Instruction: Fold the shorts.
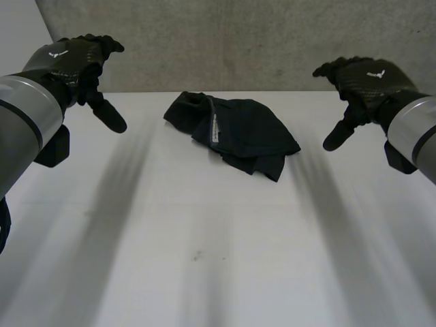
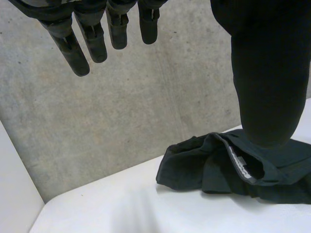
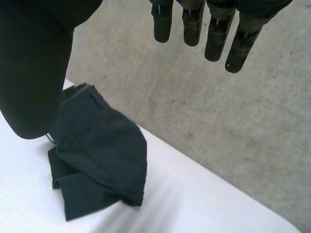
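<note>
Hovering above the table [image 1: 204, 272], the left hand [image 1: 71, 58] and right hand [image 1: 364, 78] are showing straight, parted fingers, gripping nothing; the shorts [image 1: 238, 133] are lying crumpled between them.

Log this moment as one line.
shorts: crumpled on table, untouched | left hand: open, clear of shorts | right hand: open, clear of shorts | fold: not started

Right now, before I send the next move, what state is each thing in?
Black fabric shorts: crumpled in a loose heap, not neatly folded, nothing touching them.
Left hand: open, fingers straight, holding nothing, apart from the shorts.
Right hand: open, fingers straight, holding nothing, apart from the shorts.
White table: bears the shorts toward its far edge.
</note>
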Available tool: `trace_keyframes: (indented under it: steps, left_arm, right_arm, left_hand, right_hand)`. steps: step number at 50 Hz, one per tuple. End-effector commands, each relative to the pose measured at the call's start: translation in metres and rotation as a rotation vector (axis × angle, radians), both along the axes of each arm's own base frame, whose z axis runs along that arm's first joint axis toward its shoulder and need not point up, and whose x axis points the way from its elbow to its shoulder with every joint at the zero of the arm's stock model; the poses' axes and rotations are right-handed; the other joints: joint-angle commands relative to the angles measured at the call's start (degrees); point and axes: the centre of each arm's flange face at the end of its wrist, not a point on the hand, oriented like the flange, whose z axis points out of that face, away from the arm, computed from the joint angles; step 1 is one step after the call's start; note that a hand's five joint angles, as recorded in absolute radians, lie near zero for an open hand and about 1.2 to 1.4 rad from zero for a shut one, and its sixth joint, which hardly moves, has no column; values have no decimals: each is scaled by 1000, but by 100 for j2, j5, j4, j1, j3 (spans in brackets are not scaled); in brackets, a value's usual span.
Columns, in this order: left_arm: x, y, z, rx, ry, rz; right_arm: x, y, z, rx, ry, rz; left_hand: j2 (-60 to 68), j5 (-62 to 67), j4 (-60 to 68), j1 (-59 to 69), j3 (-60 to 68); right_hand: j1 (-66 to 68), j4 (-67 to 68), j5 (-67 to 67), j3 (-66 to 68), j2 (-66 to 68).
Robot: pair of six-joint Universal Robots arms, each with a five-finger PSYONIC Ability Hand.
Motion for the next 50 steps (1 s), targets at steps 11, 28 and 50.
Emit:
trace_keyframes:
  steps: [11, 28, 50]
  left_arm:
    - [-8, -18, -25, 34, -18, 5]
    - [-12, -25, -40, 73, -35, 2]
    - [-10, -25, -39, 71, -28, 7]
  right_arm:
    - [74, -73, -89, -75, -91, 106]
    - [166, -103, -182, -130, -175, 227]
    - [165, -96, -181, -35, -118, 204]
  left_hand:
    - [-21, -254, -169, 81, -148]
    - [-21, -254, -169, 81, -148]
    - [-21, -254, -169, 81, -148]
  right_hand:
    - [218, -338, -260, -105, -108]
    - [218, -338, -260, -105, -108]
    - [7218, 6662, 6740, 6895, 6892]
